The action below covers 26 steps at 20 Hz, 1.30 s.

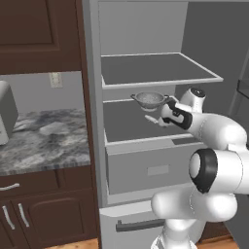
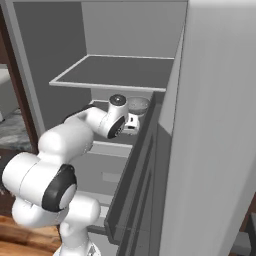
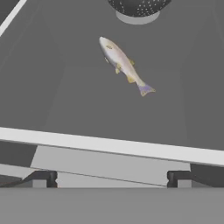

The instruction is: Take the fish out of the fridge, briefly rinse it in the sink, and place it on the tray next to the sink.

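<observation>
On fridge (image 1: 92, 121) shelf, fish (image 3: 124, 64) beside colander (image 1: 150, 99), no readable writing

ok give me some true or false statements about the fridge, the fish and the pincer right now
1. The fish lies on a fridge shelf. True.
2. The pincer is shut on the fish. False: it is open and the fish lies apart from it, farther back on the shelf.
3. A colander sits on the same shelf, behind the fish. True.
4. The fridge door is closed. False: it stands open with the arm reaching in.
5. The top shelf holds a bottle. False: no bottle is on it.
</observation>
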Available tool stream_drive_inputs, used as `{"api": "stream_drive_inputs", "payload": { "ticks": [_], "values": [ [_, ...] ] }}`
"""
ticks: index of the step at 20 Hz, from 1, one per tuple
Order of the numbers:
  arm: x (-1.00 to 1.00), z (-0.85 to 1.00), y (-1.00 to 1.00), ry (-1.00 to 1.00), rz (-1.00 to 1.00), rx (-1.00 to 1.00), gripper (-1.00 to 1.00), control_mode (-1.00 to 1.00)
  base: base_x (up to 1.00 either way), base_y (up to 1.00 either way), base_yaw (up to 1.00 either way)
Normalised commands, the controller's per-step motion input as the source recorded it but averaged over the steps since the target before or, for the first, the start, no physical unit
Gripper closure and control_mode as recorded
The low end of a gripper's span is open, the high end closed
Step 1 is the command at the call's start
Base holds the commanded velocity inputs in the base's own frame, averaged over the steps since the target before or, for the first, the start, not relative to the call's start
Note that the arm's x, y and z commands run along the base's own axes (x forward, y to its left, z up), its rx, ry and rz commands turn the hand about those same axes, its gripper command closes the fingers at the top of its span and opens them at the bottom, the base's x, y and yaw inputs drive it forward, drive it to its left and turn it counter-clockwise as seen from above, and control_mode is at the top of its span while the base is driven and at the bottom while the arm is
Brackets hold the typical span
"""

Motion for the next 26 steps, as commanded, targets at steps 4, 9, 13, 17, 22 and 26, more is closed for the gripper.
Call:
{"api": "stream_drive_inputs", "payload": {
  "ticks": [4,9,13,17,22,26],
  "values": [
    [0.22,-0.12,-0.13,0.0,0.0,0.0,-1.0,-1.0,0.0,0.0,0.0],
    [0.09,-0.22,-0.16,0.0,0.0,0.0,-1.0,-1.0,0.0,0.0,0.0],
    [0.19,-0.18,-0.05,0.0,0.0,0.0,-1.0,-1.0,0.0,0.0,0.0],
    [0.31,-0.08,-0.01,0.0,0.0,0.0,-1.0,-1.0,0.0,0.0,0.0],
    [0.21,-0.11,0.0,0.0,0.0,0.0,-1.0,-1.0,0.0,0.0,0.0],
    [0.07,-0.19,0.0,-0.04,0.0,0.0,-1.0,-1.0,0.0,0.0,0.0]
  ]
}}
